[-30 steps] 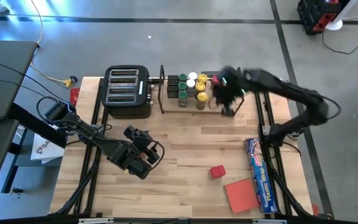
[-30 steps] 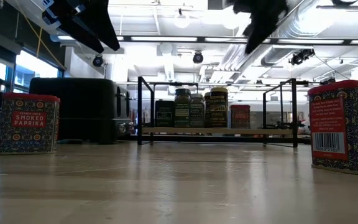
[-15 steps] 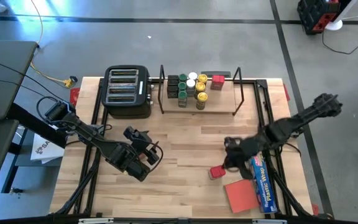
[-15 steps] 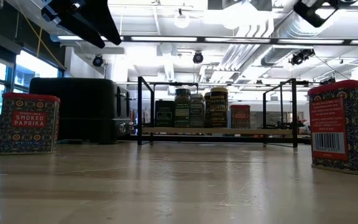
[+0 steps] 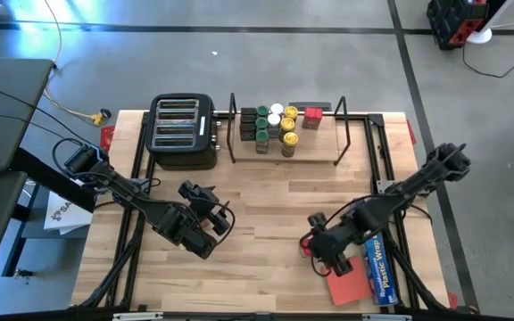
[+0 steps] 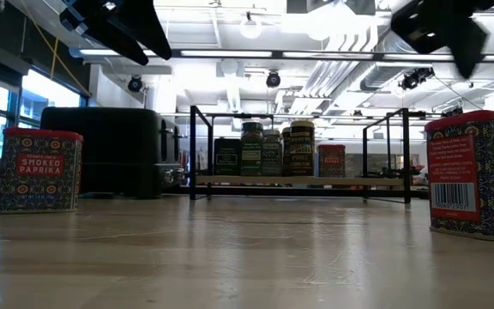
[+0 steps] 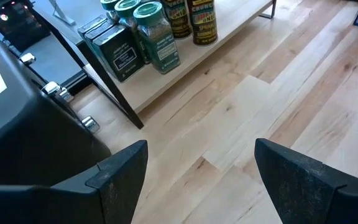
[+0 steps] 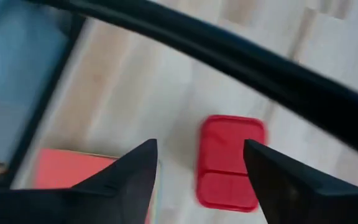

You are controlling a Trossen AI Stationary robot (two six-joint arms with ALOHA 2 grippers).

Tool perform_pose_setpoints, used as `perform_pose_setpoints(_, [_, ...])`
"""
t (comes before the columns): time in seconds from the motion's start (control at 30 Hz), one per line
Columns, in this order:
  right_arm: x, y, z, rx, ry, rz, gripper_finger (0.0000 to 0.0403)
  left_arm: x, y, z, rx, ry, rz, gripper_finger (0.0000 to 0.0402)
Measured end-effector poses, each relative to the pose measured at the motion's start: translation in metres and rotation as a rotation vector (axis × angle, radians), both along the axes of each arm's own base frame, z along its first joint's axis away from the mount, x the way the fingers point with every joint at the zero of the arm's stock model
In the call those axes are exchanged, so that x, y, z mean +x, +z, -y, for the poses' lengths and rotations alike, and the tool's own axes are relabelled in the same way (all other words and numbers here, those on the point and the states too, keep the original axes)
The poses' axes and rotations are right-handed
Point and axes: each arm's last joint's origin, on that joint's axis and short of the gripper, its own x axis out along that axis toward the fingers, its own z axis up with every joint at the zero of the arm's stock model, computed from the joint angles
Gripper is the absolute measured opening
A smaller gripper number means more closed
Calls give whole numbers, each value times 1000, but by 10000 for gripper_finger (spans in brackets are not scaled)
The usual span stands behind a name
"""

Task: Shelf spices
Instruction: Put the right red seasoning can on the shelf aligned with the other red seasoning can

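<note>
Shelf (image 5: 328, 160) sits at the table's far edge, right of the black toaster (image 5: 183, 131); the spices (image 5: 273, 129) are bunched toward its left side: dark square tins, green-, yellow- and white-lidded round jars, one red tin (image 5: 311, 117) at the group's right end. Right quarter of the wooden base is bare. Another red tin (image 8: 229, 160) lies on the table (image 5: 266, 209) near the front right, just beside the flat red pad (image 5: 348, 283) and blue plastic-wrap box (image 5: 378, 260). Right gripper (image 5: 327, 251) hovers over that tin, jaws spread, gripping nothing. Left gripper (image 5: 205, 221) waits mid-left above the table, jaws wide, empty. Low view: two paprika tins close to the lens, ceiling lights and ducts behind.
</note>
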Motion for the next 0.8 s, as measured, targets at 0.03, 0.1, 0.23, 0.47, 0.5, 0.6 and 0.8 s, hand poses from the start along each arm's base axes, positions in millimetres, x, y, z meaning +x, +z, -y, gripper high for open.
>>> perform_pose_setpoints(0.03, [3, -1, -1, -31, -6, -18, 234, 0, 0, 0, 0, 0, 1, 292])
perform_pose_setpoints(0.1, [11, -3, -2, -100, -32, -35, 239, 0, 0, 0, -2, 0, 2, 292])
perform_pose_setpoints(0.23, [23, -10, -7, -199, -76, -77, 240, 1, 0, 0, -4, -1, 5, 292])
perform_pose_setpoints(0.47, [27, -29, -11, -233, -185, -221, 241, 0, 0, 1, -5, -2, 5, 292])
perform_pose_setpoints(0.5, [28, -30, -11, -233, -190, -224, 241, 0, 0, 1, -5, -2, 5, 292])
perform_pose_setpoints(0.6, [29, -31, -12, -230, -188, -212, 241, 0, 0, 1, -5, -2, 5, 292])
perform_pose_setpoints(0.8, [28, -39, -11, -246, -162, -210, 241, 0, 0, 1, -5, -5, 5, 292])
